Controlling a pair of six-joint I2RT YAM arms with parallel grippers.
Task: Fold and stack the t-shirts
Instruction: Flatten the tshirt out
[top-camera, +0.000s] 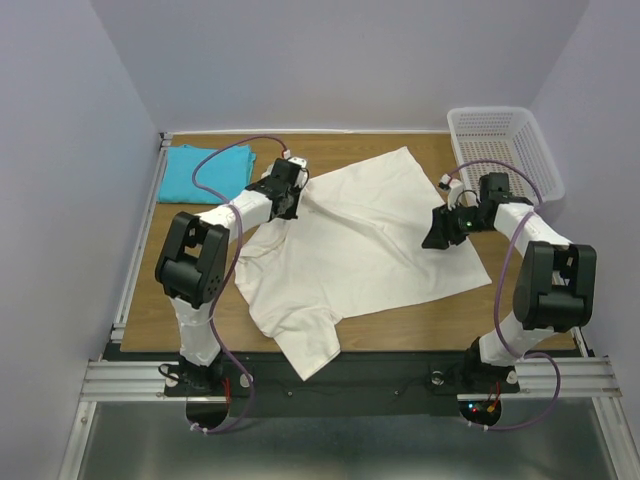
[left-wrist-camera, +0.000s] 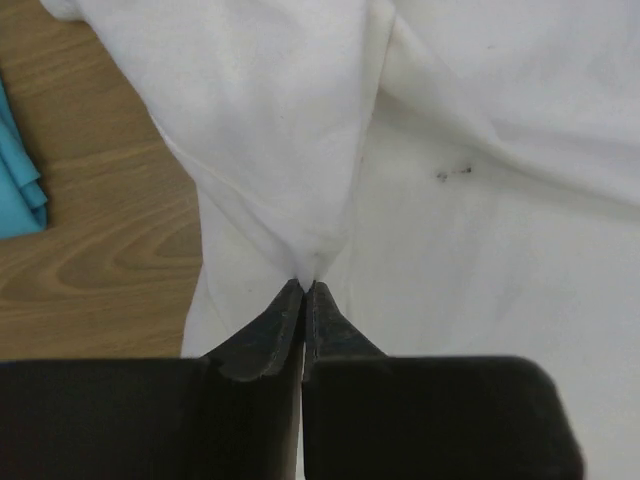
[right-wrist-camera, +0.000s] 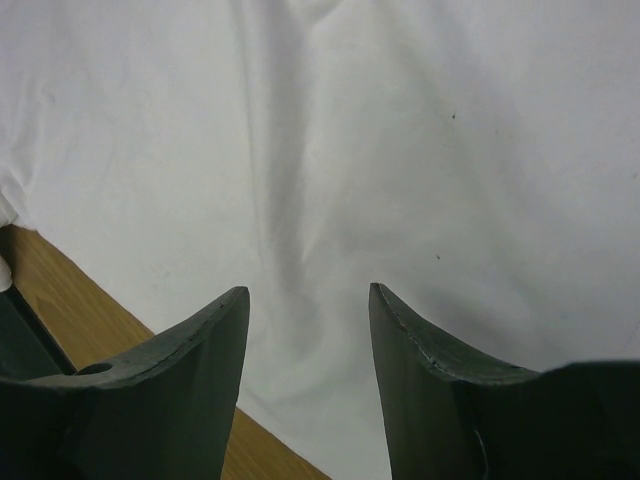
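T-shirts, two: one large cream cotton t-shirt (top-camera: 370, 240), spread mid-table; one turquoise blue t-shirt (top-camera: 205, 172), folded, far left corner.
Left gripper (left-wrist-camera: 304, 290): pressed together, pinching cream fabric.
Right gripper (right-wrist-camera: 308, 295): spread above the cream cloth.
White perforated plastic basket (top-camera: 537, 142): one, far right.

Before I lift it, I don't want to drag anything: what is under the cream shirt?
Wooden table shows around the cream shirt; what lies beneath is covered. The blue shirt lies apart, far left.

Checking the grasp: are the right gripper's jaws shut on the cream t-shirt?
No, the right gripper has its jaws apart over the cream t-shirt, pinching nothing.
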